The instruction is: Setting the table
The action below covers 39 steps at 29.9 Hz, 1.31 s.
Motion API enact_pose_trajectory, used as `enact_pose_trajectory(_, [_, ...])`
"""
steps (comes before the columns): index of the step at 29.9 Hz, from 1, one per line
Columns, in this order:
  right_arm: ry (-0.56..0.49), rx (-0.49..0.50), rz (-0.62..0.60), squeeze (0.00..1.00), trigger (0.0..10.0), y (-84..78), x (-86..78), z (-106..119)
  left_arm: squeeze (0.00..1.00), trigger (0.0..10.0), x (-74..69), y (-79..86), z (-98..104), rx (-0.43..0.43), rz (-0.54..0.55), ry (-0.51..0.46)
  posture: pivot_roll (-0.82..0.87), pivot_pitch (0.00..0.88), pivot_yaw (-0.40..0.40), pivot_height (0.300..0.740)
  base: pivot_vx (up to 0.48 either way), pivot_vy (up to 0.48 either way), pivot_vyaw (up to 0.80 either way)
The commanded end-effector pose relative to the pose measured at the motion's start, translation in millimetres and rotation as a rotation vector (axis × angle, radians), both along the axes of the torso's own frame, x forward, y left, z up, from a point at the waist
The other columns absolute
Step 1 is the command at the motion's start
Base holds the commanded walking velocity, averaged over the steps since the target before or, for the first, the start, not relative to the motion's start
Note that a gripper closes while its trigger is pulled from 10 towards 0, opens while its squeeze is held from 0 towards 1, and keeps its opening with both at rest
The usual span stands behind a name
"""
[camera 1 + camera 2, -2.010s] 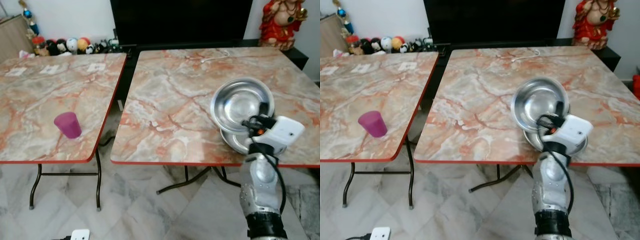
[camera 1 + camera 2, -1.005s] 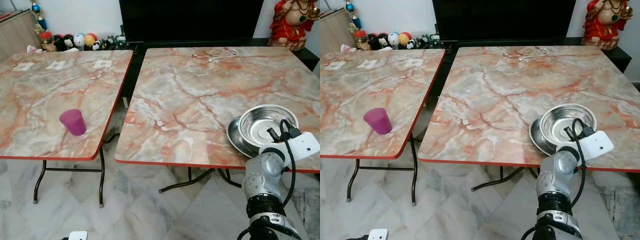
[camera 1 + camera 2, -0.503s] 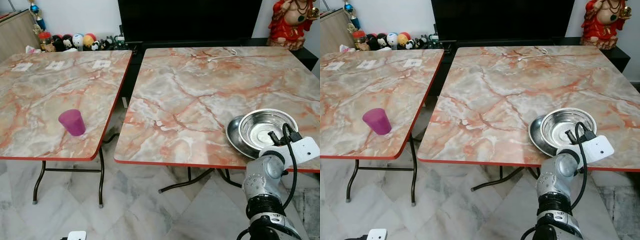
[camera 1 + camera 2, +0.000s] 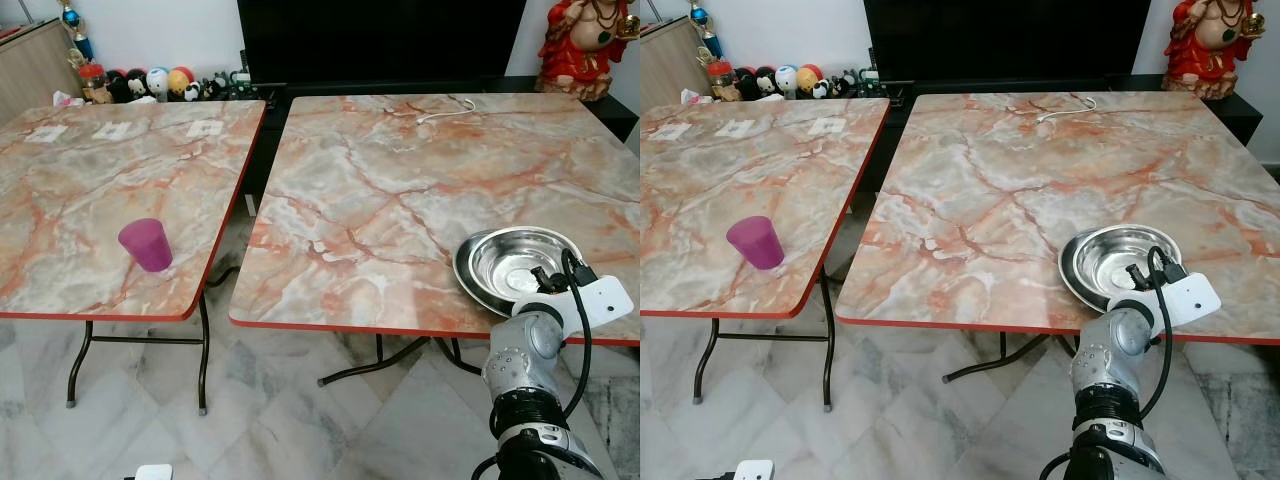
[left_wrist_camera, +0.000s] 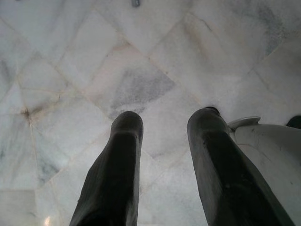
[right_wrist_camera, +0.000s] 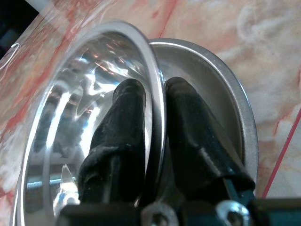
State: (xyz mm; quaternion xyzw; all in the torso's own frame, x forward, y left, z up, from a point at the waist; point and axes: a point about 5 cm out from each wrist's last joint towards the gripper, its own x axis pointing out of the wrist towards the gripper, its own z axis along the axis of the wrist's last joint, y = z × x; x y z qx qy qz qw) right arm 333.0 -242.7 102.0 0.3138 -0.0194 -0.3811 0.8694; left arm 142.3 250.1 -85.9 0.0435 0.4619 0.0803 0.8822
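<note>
Down at the near right edge of the right-hand table (image 4: 400, 180), the right gripper (image 6: 153, 117) pinched the rim of a shiny steel bowl (image 4: 515, 265), one finger inside. Its bright round basin nested in a steel plate (image 6: 225, 108). The left gripper (image 5: 164, 136) hung parted above the floor.

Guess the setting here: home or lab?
Probably a home living room: two marble-pattern folding tables on a tiled floor, a big dark TV behind them, small toy figures, and a red statue.

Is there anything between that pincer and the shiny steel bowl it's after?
Nothing visible. The right pincer already grips the steel bowl, one finger on each side of the rim, over the steel plate near the table edge.
</note>
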Motion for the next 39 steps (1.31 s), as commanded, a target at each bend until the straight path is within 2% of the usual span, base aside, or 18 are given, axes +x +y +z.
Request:
enact_pose_trajectory(1, [-0.006, 0.015, 0.003, 0.00, 10.0, 3.1, 3.6, 2.9, 0.00, 10.0, -3.5, 2.7, -0.7, 0.014, -0.020, 0.022, -0.07, 0.000, 0.064, 0.740, 0.000, 0.000, 0.00])
enact_pose_trajectory(16, [0.011, -0.031, -0.019, 0.00, 10.0, 0.1, 1.8, 4.6, 0.00, 10.0, 9.5, -6.4, 0.9, 0.013, -0.030, 0.011, -0.07, 0.000, 0.062, 0.740, 0.000, 0.000, 0.00])
enact_pose_trajectory(21, [0.019, -0.031, -0.031, 0.00, 10.0, -3.1, 0.9, 4.1, 0.00, 10.0, 6.4, -3.9, 0.6, 0.016, -0.025, 0.012, -0.08, 0.000, 0.060, 0.740, 0.000, 0.000, 0.00])
enact_pose_trajectory(22, [0.015, -0.029, -0.028, 0.27, 10.0, -3.0, 1.1, 4.2, 0.00, 10.0, 6.1, -4.0, 0.4, 0.016, -0.025, 0.013, -0.08, 0.000, 0.059, 0.740, 0.000, 0.000, 0.00])
enact_pose_trajectory(23, [0.015, -0.029, -0.028, 0.27, 10.0, -3.0, 1.1, 4.2, 0.00, 10.0, 6.1, -4.0, 0.4, 0.016, -0.025, 0.013, -0.08, 0.000, 0.059, 0.740, 0.000, 0.000, 0.00])
enact_pose_trajectory(24, [0.009, -0.029, -0.024, 1.00, 10.0, -2.8, 1.5, 4.8, 0.00, 10.0, 5.9, -4.1, 0.4, 0.015, -0.025, 0.013, -0.07, 0.000, 0.058, 0.740, 0.000, 0.000, 0.00])
enact_pose_trajectory(28, [0.010, -0.031, -0.024, 1.00, 10.0, -2.4, 2.0, 5.4, 0.00, 10.0, 5.8, -4.2, 0.3, 0.016, -0.025, 0.013, -0.08, 0.000, 0.058, 0.740, 0.000, 0.000, 0.00])
enact_pose_trajectory(29, [0.012, -0.030, -0.025, 0.25, 10.0, -2.3, 2.1, 5.3, 0.00, 10.0, 5.7, -4.1, 0.3, 0.016, -0.025, 0.013, -0.07, 0.000, 0.058, 0.740, 0.000, 0.000, 0.00])
enact_pose_trajectory(30, [0.013, -0.030, -0.025, 0.25, 10.0, -2.3, 2.1, 5.3, 0.00, 10.0, 5.8, -4.1, 0.3, 0.016, -0.025, 0.013, -0.07, 0.000, 0.058, 0.740, 0.000, 0.000, 0.00])
enact_pose_trajectory(31, [0.015, -0.030, -0.025, 0.00, 10.0, -2.2, 2.2, 5.2, 0.00, 10.0, 5.7, -3.9, 0.3, 0.016, -0.024, 0.013, -0.07, 0.000, 0.058, 0.740, 0.000, 0.000, 0.00])
enact_pose_trajectory(39, [0.032, -0.032, -0.037, 0.00, 10.0, -4.0, 0.2, 3.2, 0.00, 10.0, 5.7, -3.6, 0.4, 0.016, -0.024, 0.012, -0.08, 0.000, 0.059, 0.740, 0.000, 0.000, 0.00])
